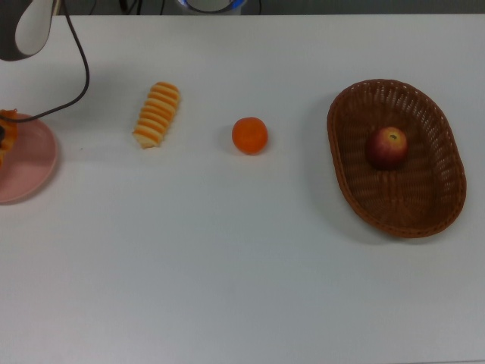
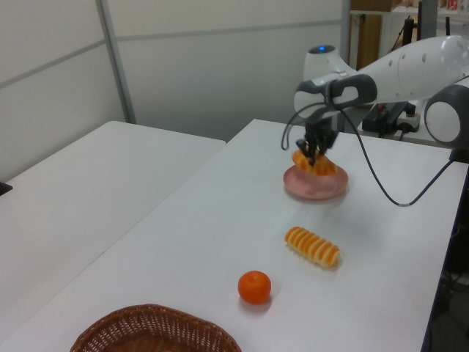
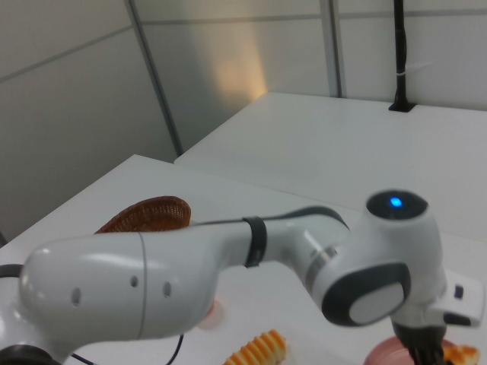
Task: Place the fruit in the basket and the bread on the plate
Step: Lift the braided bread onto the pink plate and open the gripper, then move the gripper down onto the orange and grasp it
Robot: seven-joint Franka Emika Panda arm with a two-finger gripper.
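Observation:
My gripper [image 2: 311, 155] is shut on the golden braided bread [image 2: 317, 163] and holds it over the pink plate [image 2: 316, 186]; I cannot tell whether the loaf touches it. In the top view only a tip of that bread [image 1: 6, 123] shows at the top view's left edge, above the plate [image 1: 26, 167]. The striped bread [image 1: 157, 114] lies on the table to the plate's right in the top view. The orange [image 1: 249, 135] sits near the middle. The red apple [image 1: 387, 147] rests inside the wicker basket [image 1: 356, 189].
The arm [image 2: 396, 66] reaches in from the left view's right, with a black cable [image 2: 381, 183] looping down beside the plate. In the right view the arm's white body [image 3: 228, 266] fills the foreground, hiding most of the table. A second white table [image 2: 66, 191] stands alongside.

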